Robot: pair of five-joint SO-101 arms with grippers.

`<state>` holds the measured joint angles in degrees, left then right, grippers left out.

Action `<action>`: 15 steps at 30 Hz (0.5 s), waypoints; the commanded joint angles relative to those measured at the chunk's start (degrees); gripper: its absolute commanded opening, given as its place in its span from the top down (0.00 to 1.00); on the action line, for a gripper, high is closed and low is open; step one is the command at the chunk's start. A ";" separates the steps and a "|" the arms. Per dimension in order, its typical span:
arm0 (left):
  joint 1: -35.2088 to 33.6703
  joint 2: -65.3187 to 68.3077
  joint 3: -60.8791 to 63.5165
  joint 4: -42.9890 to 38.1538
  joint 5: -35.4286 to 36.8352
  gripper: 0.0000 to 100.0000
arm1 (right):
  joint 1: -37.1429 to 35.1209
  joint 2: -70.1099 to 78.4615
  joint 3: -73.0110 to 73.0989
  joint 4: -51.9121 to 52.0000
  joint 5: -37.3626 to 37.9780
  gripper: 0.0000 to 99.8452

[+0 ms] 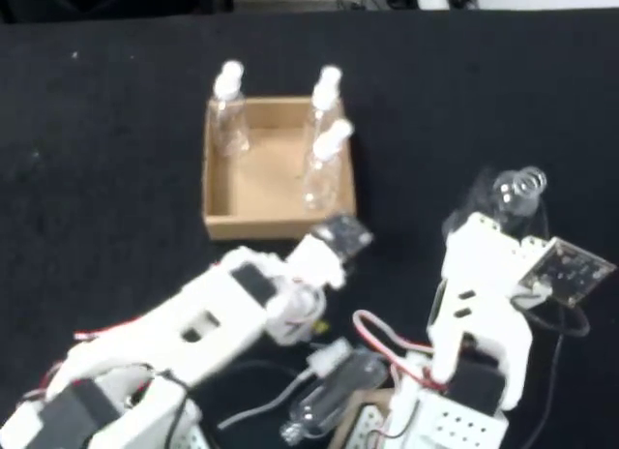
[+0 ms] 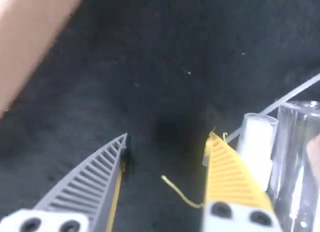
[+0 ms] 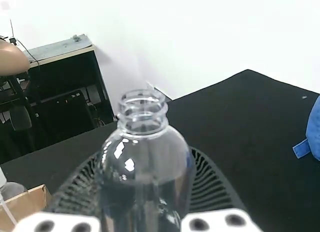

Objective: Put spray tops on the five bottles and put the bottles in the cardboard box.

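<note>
Three capped bottles [image 1: 324, 164] already stand in the cardboard box [image 1: 276, 224], one in its far left corner and two along its right wall. The box sits towards the far middle of the table [image 1: 116, 81].

The right gripper [image 3: 142, 188] is pinching the open bottle [image 3: 145, 142] around its body. It holds the bottle above the right part of the table, well apart from the box, with the bare neck pointing up and nothing on it.

The left gripper [image 2: 167, 139] is empty, its fingers partly open over bare cloth just off the box's near right corner. The spray top [image 2: 257, 137] lies just outside the yellow finger [image 2: 227, 172], on the side away from the box and towards the table's near edge, so it is not between the fingers. Its thin tube [image 2: 295, 94] runs on away from the gripper, and that appears to set its long axis roughly flat on the cloth.

Just beside the top lies a fifth bottle [image 1: 334, 391] on its side near the near edge. I cannot tell whether the two touch.

The left arm is plainly the nearer one. To take the top, its gripper would likely have to shift sideways past the yellow finger and close across the white collar.
</note>
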<state>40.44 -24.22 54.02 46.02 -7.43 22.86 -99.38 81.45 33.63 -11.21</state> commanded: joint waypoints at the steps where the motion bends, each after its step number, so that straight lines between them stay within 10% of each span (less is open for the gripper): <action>1: 3.12 4.13 -3.03 -0.44 3.52 0.78 | 1.23 -0.92 -0.84 0.09 0.00 0.99; 15: 3.91 4.31 -13.67 15.12 5.01 0.72 | 1.23 -0.92 -0.66 0.09 0.09 0.99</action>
<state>43.34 -19.30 44.26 59.74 -2.42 22.86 -99.38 81.45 33.63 -11.21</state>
